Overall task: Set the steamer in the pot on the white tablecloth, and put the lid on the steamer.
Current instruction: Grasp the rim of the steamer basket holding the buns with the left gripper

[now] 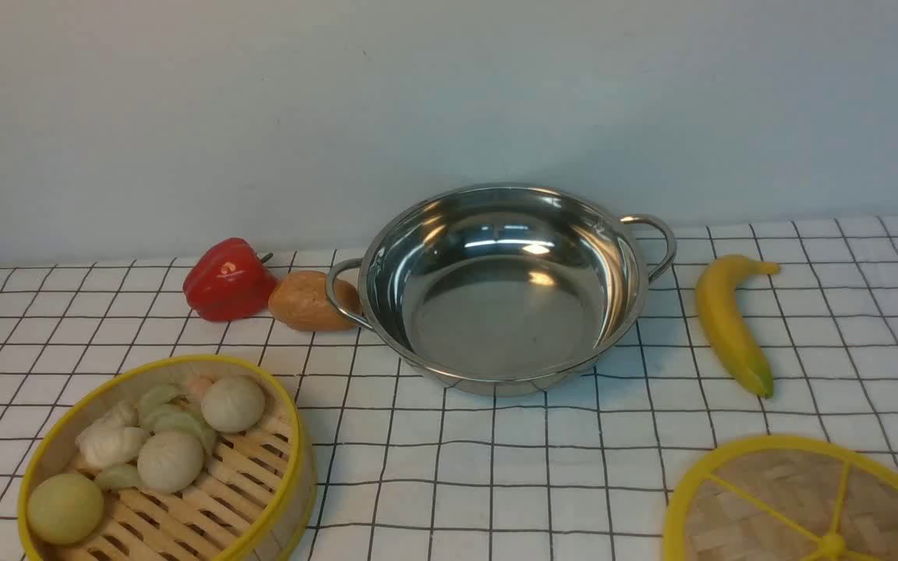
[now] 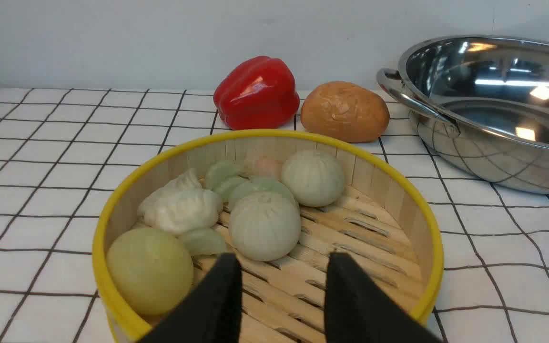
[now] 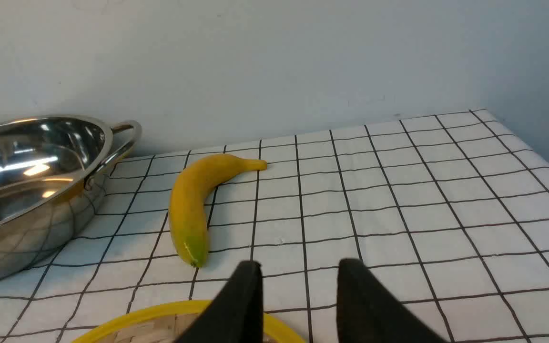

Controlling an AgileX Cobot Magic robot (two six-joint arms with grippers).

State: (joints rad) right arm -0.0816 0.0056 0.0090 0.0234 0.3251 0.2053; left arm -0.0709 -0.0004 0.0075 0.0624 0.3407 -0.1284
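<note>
The steamer (image 1: 223, 483), a bamboo basket with yellow rims and pale buns and dumplings inside, sits at the near left of the white tablecloth (image 1: 496, 467). The shiny pot (image 1: 503, 288) stands empty in the middle, farther back. The woven lid (image 1: 776, 499) lies flat at the near right, partly cut off by the frame. Neither gripper shows in the front view. In the left wrist view my left gripper (image 2: 284, 267) is open over the steamer's (image 2: 365, 233) near side, holding nothing. In the right wrist view my right gripper (image 3: 298, 271) is open over the lid's rim (image 3: 160, 312).
A red pepper (image 1: 227, 280) and a brown bread roll (image 1: 305, 300) lie just left of the pot, the roll against its left handle. A banana (image 1: 730, 323) lies to the right of the pot. A pale wall runs along the back of the table.
</note>
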